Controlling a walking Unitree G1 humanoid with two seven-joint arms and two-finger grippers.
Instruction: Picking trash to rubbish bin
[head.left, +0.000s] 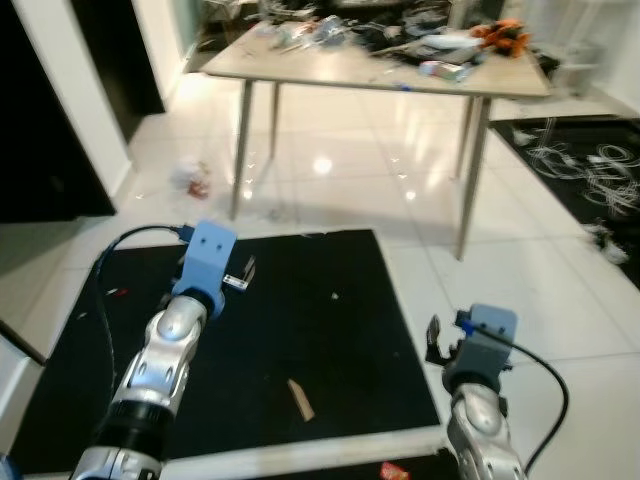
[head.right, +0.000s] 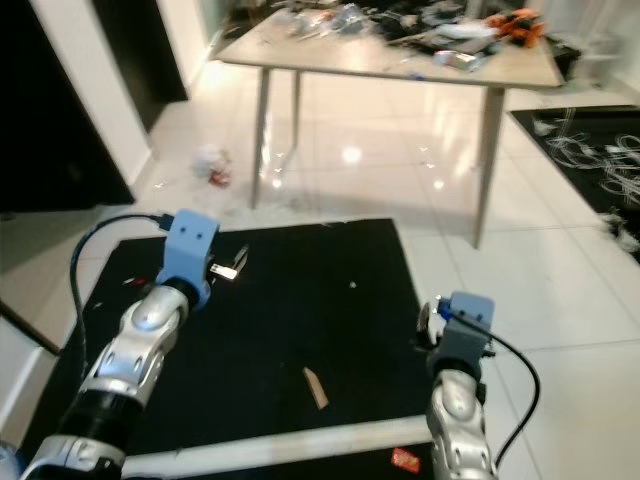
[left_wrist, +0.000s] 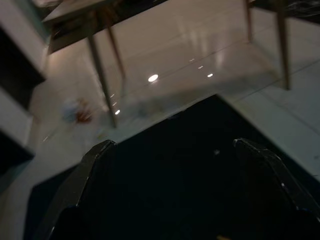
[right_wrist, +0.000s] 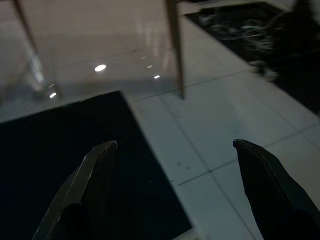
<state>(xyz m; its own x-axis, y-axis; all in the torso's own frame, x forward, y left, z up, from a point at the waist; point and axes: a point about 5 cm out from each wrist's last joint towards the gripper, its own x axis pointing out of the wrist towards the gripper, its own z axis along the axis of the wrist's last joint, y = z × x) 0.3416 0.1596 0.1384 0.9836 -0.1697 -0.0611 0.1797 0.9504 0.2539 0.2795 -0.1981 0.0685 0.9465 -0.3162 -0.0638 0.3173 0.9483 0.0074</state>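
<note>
Lying on the tiled floor just beside the table's near left leg, the crumpled trash (head.left: 190, 178) waits well beyond the black mat (head.left: 330, 330). No bin can be made out. The left gripper (left_wrist: 175, 165) and right gripper (right_wrist: 175, 165) both hover released, fingers spread and empty, over the mat's far part and right edge. Judging from this, the approach is underway; next comes walking closer and reaching down.

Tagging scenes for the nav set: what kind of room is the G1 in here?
Most likely a lived-in home room, maybe a dining or work area. Glossy white tiled floor, a black mat underfoot, a light wooden table piled with clutter, and crumpled trash on the tiles near a table leg.
</note>
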